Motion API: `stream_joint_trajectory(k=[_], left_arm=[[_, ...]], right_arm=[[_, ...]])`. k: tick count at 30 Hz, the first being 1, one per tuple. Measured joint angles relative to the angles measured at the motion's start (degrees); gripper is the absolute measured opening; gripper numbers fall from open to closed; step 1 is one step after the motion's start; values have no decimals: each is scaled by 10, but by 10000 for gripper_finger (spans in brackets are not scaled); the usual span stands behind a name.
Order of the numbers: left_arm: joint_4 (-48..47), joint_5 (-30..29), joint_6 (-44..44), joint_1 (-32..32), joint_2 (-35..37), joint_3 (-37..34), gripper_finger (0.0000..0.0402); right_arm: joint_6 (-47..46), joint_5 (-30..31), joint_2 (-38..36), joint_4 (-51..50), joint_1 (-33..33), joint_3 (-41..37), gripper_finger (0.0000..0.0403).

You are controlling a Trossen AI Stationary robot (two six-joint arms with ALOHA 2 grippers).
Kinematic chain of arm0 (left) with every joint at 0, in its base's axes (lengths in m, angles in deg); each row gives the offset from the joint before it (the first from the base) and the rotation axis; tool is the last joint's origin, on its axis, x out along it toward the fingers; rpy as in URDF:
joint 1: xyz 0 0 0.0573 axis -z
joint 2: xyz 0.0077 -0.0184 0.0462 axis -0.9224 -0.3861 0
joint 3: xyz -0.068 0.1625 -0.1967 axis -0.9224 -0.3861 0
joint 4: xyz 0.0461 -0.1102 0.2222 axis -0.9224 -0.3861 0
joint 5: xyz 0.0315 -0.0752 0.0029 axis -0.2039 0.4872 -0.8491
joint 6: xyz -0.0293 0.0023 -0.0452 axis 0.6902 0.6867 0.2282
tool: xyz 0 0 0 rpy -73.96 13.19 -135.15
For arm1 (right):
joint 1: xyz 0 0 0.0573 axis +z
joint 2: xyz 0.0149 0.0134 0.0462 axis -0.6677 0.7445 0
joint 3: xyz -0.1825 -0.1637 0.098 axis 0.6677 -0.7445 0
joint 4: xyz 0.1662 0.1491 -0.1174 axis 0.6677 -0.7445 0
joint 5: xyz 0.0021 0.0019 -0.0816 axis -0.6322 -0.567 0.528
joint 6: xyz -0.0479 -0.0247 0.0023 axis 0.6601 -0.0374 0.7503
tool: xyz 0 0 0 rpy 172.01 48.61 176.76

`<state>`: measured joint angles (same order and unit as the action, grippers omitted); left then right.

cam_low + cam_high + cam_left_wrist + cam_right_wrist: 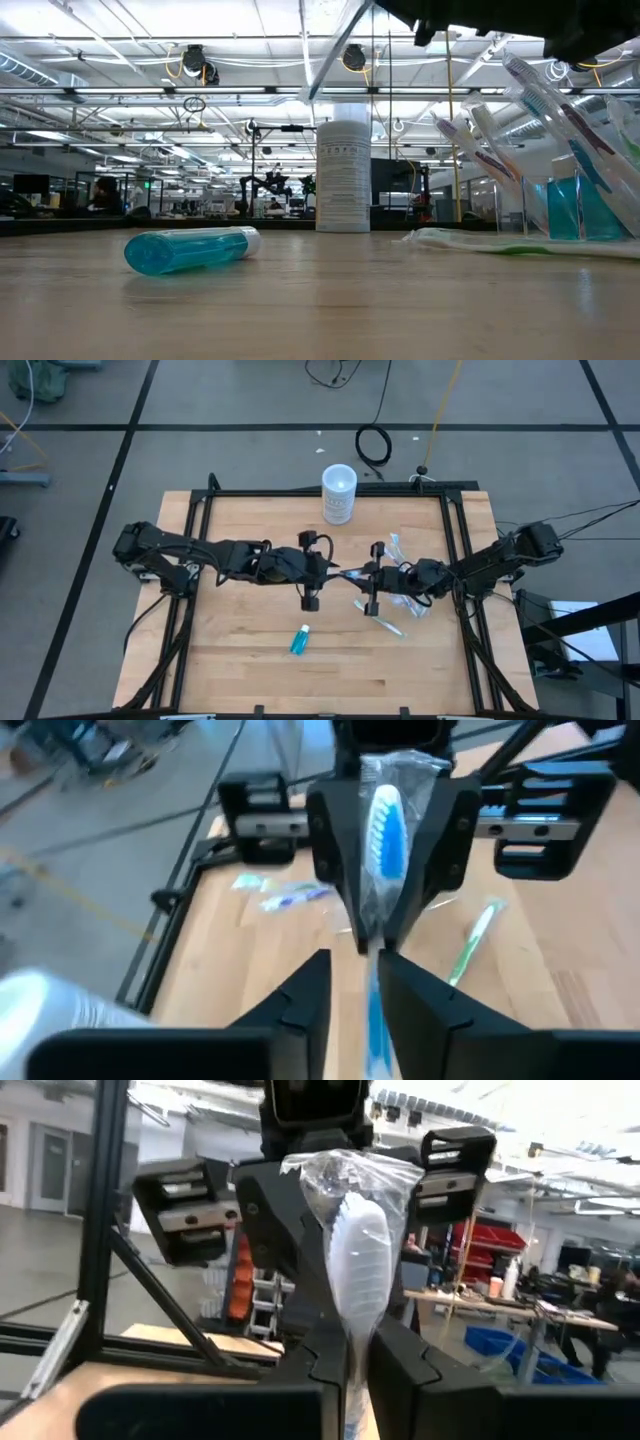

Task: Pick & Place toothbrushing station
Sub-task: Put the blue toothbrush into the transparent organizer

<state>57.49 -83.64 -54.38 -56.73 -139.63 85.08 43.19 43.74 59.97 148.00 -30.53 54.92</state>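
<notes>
Centrally above the tabletop, a wrapped blue toothbrush is spanned between both grippers: the right gripper is clenched on it, while the left gripper has its fingers slightly parted around the other end. Both arms are stretched inward from the left and right edges, meeting tip to tip. A teal tube lies near the front edge, a frosted container stands at the back edge, and the remaining toothbrushes are clustered beneath the right arm.
</notes>
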Motion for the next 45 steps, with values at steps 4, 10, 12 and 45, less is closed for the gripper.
stream_joint_trajectory(k=[4,10,12,45], left_arm=[[-67,-69,41,0,5,0,112],[-200,-84,92,-11,53,0,104],[-224,-74,98,-17,72,0,99],[-241,-72,114,-119,119,0,99]], right_arm=[[-25,21,-29,-53,2,4,17],[-65,54,-113,-335,40,69,17],[-73,55,-122,-407,60,97,17],[-429,210,-271,-1034,-12,182,18]])
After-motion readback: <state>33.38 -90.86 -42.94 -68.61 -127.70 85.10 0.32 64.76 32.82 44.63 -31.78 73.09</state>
